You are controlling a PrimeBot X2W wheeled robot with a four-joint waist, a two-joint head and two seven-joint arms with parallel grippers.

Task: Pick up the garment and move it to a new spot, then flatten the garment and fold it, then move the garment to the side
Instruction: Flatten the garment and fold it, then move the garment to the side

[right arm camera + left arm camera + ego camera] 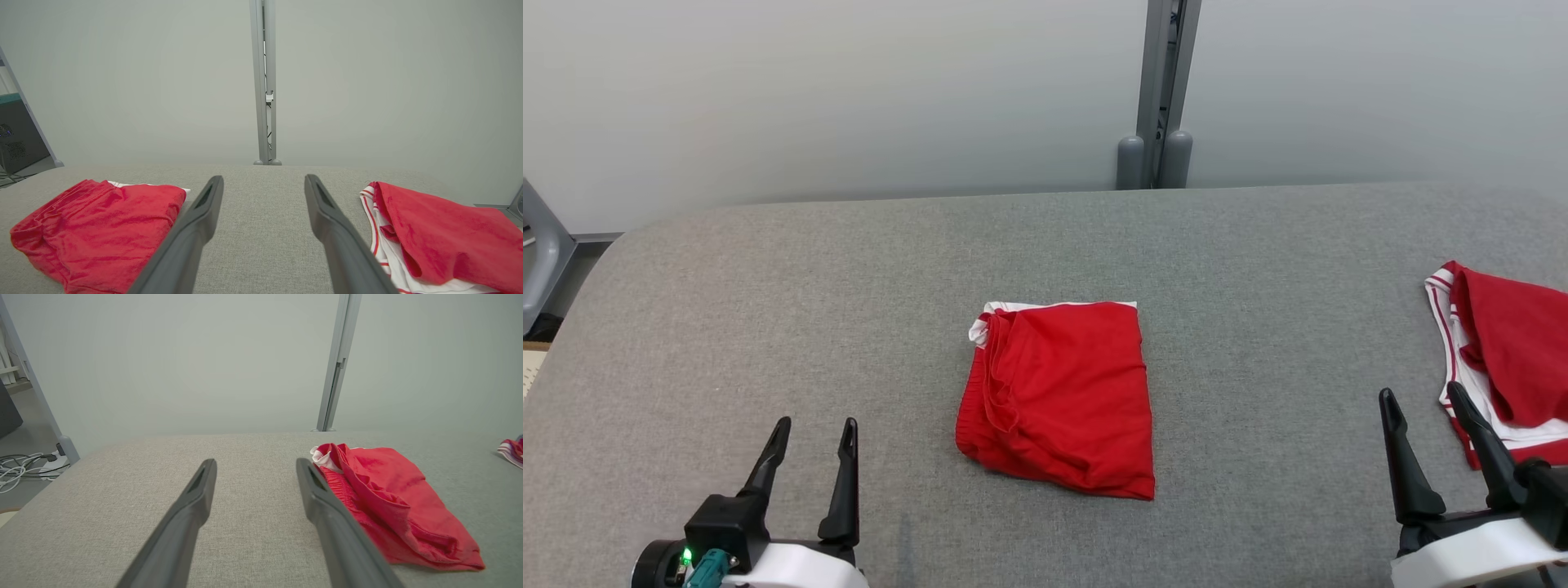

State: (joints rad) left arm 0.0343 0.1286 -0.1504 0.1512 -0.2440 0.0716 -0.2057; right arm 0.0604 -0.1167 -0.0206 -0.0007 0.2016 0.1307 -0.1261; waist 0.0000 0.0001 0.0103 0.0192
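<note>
Nearest me, my left claw (816, 421) hovers low over the grey surface (768, 286). Its two fingers are spread wide with nothing between them. My right claw (1419, 390) sits the same way on the other side, fingers apart and empty. In the head view its outer finger overlaps some cloth, and I cannot tell whether it touches it.

Just ahead of both claws, and between them, lies the garment (1058, 396). It is red, with a white edge showing along its far side. It is to the right of the left claw and to the left of the right claw, apart from both and somewhat nearer the left one. It lies as a loose, roughly square bundle, with layered edges on the side facing the left claw. From that I judge the moving, flattening and folding not yet done, the cloth being rumpled along the near hem.

Just right of the right claw is a second garment (1511, 359), red over white with red stripes, also loosely bunched.

Farther on, past the surface's far edge, a grey post (1164, 90) stands against a pale wall.

As I read it, the whole job is left, starting with picking up the garment. Neither claw has a hold on it, so that step is not yet begun.
</note>
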